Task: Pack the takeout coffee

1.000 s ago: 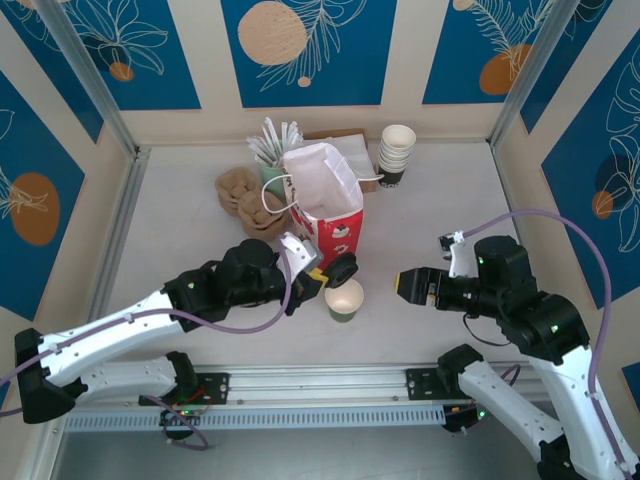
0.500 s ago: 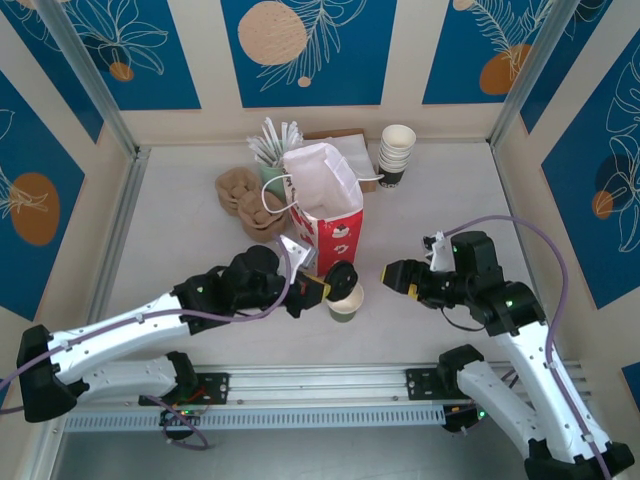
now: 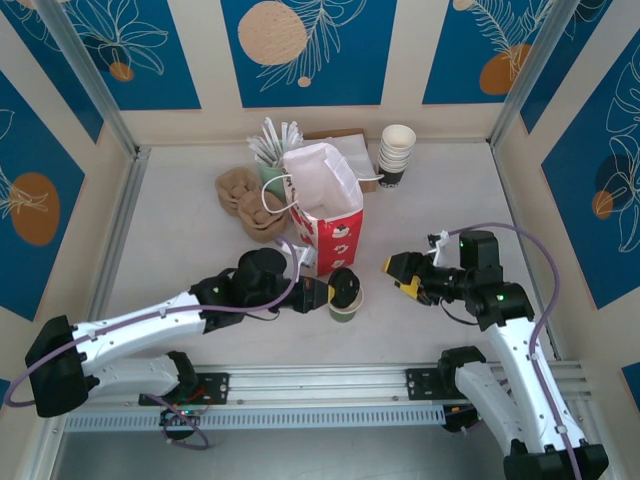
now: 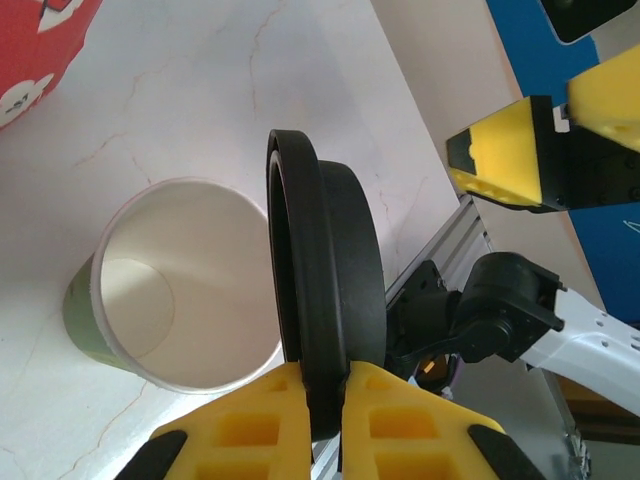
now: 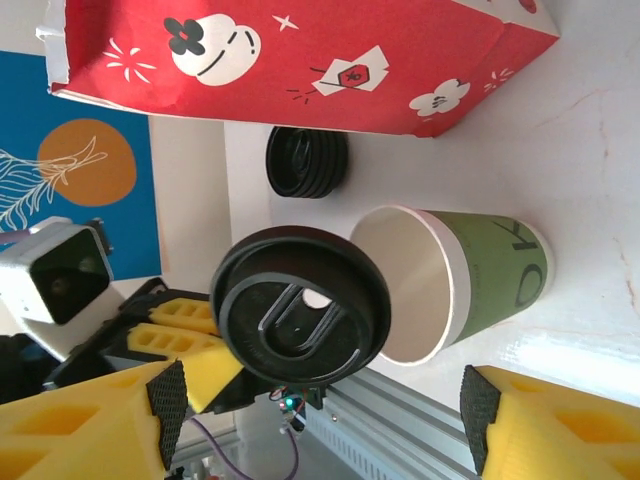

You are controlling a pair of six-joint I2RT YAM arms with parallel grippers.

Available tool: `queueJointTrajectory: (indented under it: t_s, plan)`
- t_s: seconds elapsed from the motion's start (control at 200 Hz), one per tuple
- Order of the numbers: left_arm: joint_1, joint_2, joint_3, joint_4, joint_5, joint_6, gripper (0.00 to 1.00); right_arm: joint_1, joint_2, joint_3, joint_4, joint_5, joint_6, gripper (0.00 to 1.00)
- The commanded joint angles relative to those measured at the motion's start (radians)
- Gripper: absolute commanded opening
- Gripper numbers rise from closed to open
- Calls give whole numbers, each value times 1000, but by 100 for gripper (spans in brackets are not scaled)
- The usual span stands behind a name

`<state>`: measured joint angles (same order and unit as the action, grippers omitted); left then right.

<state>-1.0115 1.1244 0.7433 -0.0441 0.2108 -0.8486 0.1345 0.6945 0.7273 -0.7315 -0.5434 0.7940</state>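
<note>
The plastic lid is smooth and dull-sheened, the paper cup matt, the red paper bag glossy, the counter smooth and faintly veined.

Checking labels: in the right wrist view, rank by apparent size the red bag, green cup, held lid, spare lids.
1. red bag
2. green cup and held lid, alike; lid is nearer
3. spare lids

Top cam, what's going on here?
The left gripper is shut on a black lid, held on edge at the rim of the open paper cup; the lid is not seated yet. The right gripper is open, level with the cup on its right, holding nothing. The red bag stands open just behind the cup, with a stack of spare lids beside it.
</note>
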Motion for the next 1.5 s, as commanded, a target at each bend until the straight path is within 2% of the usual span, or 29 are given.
queueJointTrajectory:
  t_s: [0.0, 0.355, 0.48, 0.665, 0.775, 1.495]
  plan:
    - [25, 11, -32, 81, 41, -60, 11, -6, 25, -22, 62, -77, 20, 74]
    - [61, 79, -85, 160, 92, -143, 13, 8, 126, -72, 116, -119, 12, 72]
    - [64, 86, -87, 156, 74, -152, 13, 38, 152, -88, 149, -108, 11, 71]
    - [76, 92, -73, 110, 59, -149, 23, 81, 229, -95, 186, -93, 13, 71]
    - [77, 94, -67, 93, 50, -142, 35, 101, 258, -98, 215, -86, 19, 71]
    - [77, 151, -28, 67, 79, -100, 38, 176, 342, -88, 279, -41, 23, 71]
